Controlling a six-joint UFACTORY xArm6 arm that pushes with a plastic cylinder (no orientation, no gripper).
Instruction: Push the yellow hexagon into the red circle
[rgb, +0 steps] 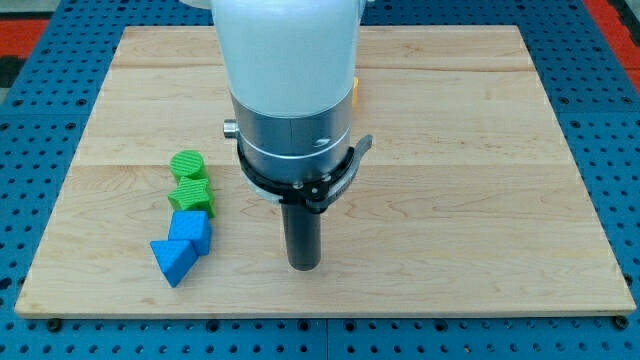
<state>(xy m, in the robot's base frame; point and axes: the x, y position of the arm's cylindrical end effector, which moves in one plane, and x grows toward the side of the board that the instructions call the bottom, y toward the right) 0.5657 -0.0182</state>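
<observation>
The one camera view shows a wooden table (450, 200) with four blocks in a line at the view's left: a green round block (186, 165), a green star (190, 194), a blue cube (191, 230) and a blue triangle (173, 260), each touching the next. A sliver of yellow block (355, 92) peeks from behind the arm's white body (288, 60), its shape hidden. My tip (303, 266) rests right of the blue blocks, apart from them. No pincer shows; no red circle visible.
</observation>
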